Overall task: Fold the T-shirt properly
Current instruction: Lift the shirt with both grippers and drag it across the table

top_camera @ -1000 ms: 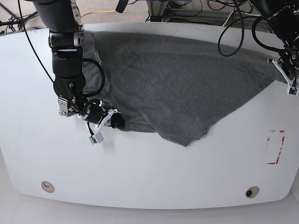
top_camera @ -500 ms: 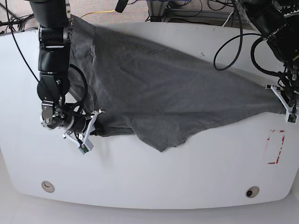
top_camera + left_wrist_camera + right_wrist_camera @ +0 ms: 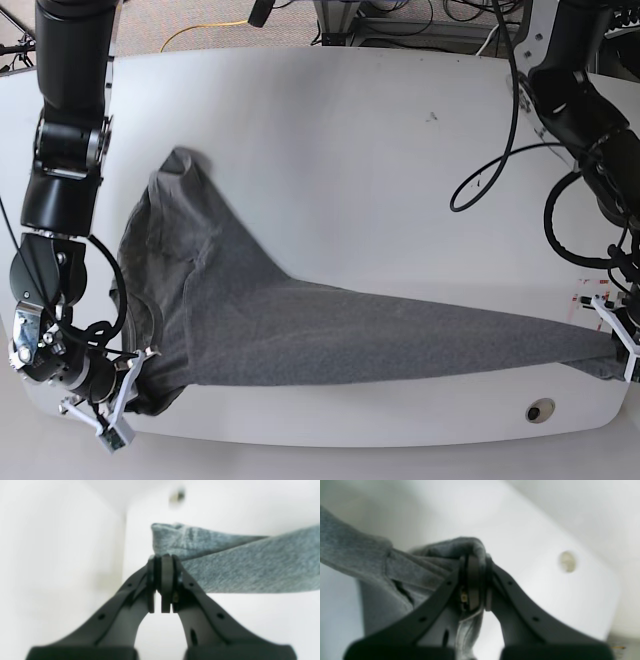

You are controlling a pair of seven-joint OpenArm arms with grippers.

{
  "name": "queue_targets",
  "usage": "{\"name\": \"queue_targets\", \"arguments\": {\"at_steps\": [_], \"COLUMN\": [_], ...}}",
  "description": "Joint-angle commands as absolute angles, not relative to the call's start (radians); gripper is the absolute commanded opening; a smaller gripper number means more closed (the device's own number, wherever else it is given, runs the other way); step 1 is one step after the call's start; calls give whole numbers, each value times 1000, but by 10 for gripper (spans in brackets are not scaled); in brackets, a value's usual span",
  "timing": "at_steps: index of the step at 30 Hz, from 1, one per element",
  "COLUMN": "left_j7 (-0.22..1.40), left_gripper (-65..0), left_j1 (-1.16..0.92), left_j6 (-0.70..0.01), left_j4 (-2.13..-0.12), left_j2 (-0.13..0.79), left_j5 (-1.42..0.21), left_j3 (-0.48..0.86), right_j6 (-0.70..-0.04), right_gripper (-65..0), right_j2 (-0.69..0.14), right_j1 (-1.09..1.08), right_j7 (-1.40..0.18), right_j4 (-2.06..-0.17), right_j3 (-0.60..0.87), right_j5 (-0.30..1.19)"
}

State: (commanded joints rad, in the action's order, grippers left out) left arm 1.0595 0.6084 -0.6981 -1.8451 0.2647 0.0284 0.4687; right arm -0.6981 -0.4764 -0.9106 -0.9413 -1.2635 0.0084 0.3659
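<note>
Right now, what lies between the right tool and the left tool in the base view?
The T-shirt, stretched from the right tool to the left tool, as the base view shows.

Behind the stretched T-shirt (image 3: 330, 335), the white table (image 3: 370, 170) is offering a wide open stretch between the two arms, where a hand could be passing. The shirt itself is blocking the way across the front, spanning from the right fingers (image 3: 125, 385) to the left fingers (image 3: 625, 345). A dark cable loop (image 3: 455, 195) is hanging into the open stretch beside the right arm, while a narrower strip of table is lying free along the front edge.
</note>
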Motion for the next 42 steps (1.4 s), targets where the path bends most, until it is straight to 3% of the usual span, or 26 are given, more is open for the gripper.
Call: {"name": "queue_targets", "arguments": {"at_steps": [9,16,18,22,27,33,42], "left_j7": [1059,1061,1058,1038,872,768,621], "left_gripper": [-650,-650,-650,-650,-650,-650,-650], "left_j1": [918,888,834,710,516,341,137], "left_j6": [-676,-677,-677,-679,-680,-680,-680], "left_j4": [-1842,-1842,-1842,-1808,-1764,-1702,-1563], "left_j2": [274,292,292,291,286,291,302], "left_j5": [28,28,25,21,21,21,19], "left_j3": [401,369,369,381,404,414,475], "right_j6": [-698,-698,-698,-698,-698,-698,-698], "right_gripper": [-650,-650,-650,-650,-650,-650,-650], "right_j2": [-509,-536,-545,-529,-495,-414,-312], "right_j1": [-1211,-1242,-1190,-975,-705,-400,-58], "right_j7": [-1089,-1158,-1156,-1156,-1156,-1155,-1075], "right_j4": [-1271,-1273,-1283,-1362,-1483,-1609,-1618], "right_j3": [5,10,19,189,295,424,526], "right_j5": [377,377,377,377,377,377,377]}}
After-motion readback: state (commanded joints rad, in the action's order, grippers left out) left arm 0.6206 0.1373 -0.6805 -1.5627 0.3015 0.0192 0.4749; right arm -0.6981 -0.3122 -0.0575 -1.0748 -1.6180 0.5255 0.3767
